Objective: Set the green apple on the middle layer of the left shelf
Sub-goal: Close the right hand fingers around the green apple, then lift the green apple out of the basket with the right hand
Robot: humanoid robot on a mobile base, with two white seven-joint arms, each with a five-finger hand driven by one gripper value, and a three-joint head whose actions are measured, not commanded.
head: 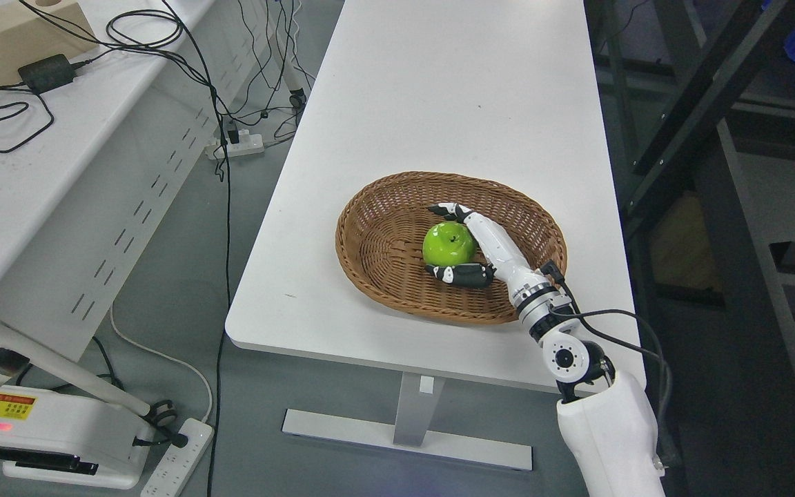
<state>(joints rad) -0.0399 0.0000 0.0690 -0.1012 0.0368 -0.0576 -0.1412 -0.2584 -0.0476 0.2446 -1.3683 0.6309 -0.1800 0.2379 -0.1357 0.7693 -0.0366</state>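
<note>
**Right hand around apple in basket, grasp not confirmed**

Green apple sits in the wicker basket on the white surface. Right hand cups it from the right: fingers over the far side, thumb on the near side. Looks like holding, but firm contact can't be confirmed.

Risks:
- Smooth round apple could slip out on lift if the pinch is shallow.
- Hand could snag the basket rim and drag the basket.

Hard to see: palm contact hidden behind the apple. Left arm out of view. Dark shelving at right is cropped; the target left shelf isn't identifiable.
</note>
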